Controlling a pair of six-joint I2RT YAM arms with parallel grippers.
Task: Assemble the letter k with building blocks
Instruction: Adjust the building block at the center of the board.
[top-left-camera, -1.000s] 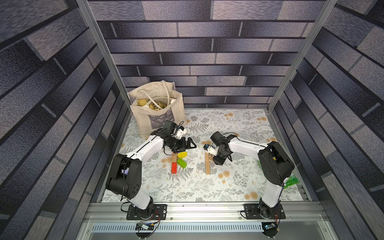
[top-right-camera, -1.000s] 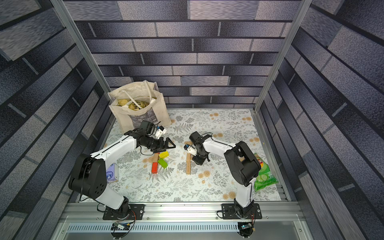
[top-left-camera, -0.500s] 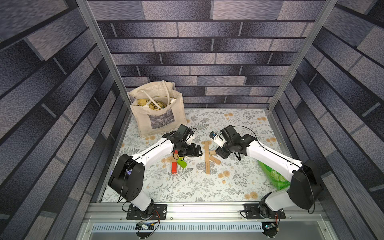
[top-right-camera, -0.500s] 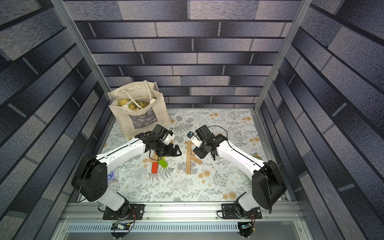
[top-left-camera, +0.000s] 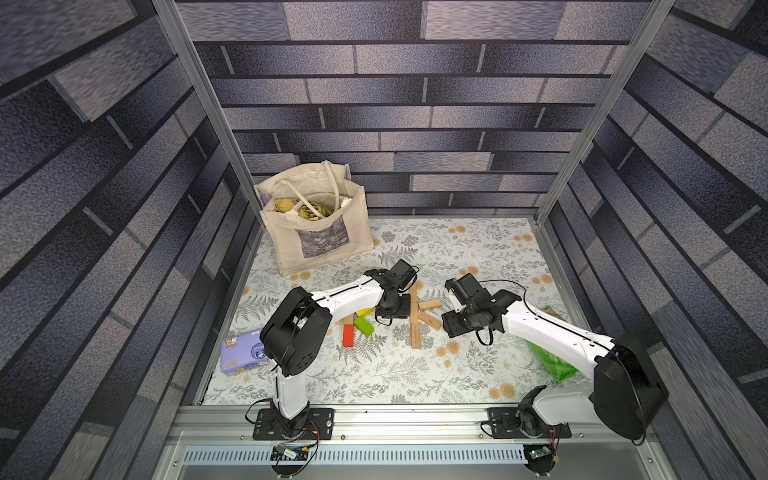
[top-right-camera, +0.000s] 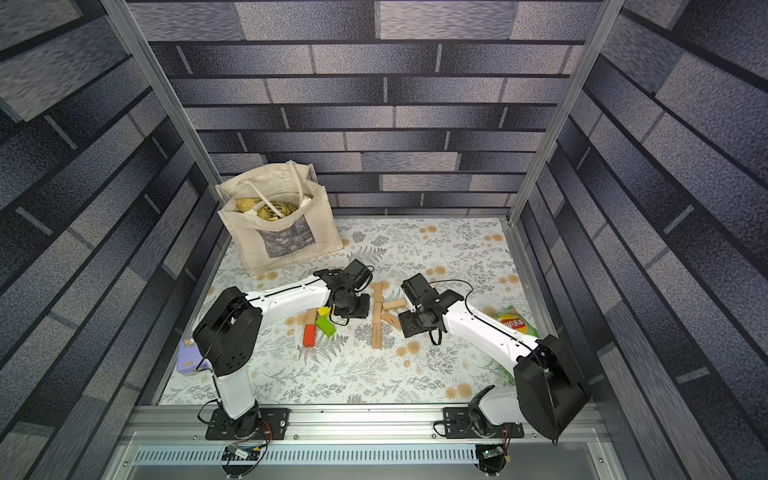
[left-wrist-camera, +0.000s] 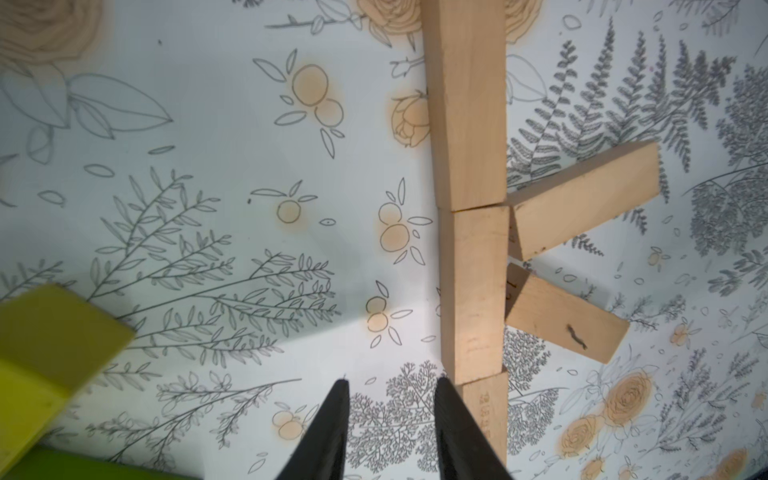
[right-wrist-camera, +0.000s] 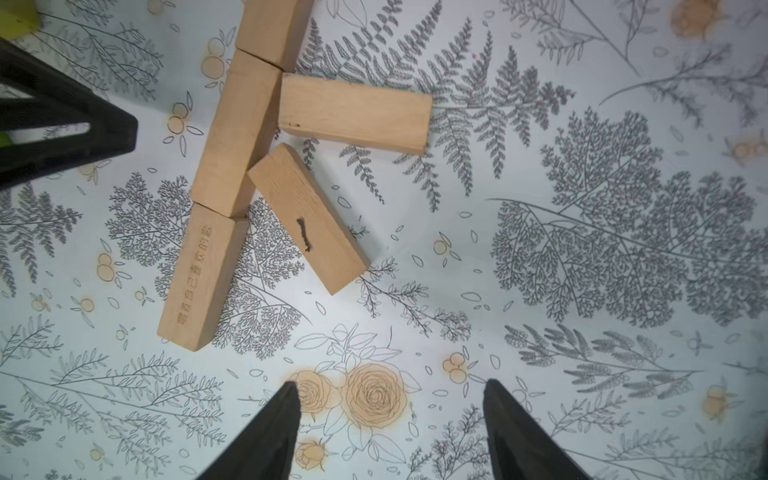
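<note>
Letter k (top-left-camera: 417, 311): tan, flat on desk (top-left-camera: 457, 374) betw. the two arms. 3-block spine (left-wrist-camera: 473, 291); upper branch (left-wrist-camera: 582, 199) + lower branch (left-wrist-camera: 565, 320) both meet its middle block.
Just changed: a sec ago the R arm was down over the branch spot; now it's pulled back and both branches lie free.
R end effector (right-wrist-camera: 390, 386): fingers wide apart, empty, near lower branch, not touching.
L end effector (left-wrist-camera: 390, 382): moved off the coloured blocks, now just beside the spine; fingers narrowed to a slim gap, nothing betw. them.
Spares: red block (top-left-camera: 348, 336), green block (top-left-camera: 363, 326), yellow block (top-left-camera: 365, 312) on L arm's side of the k.
Meaning: figure looks complete; prob. only tidying left, as one spine joint is slightly kinked.
</note>
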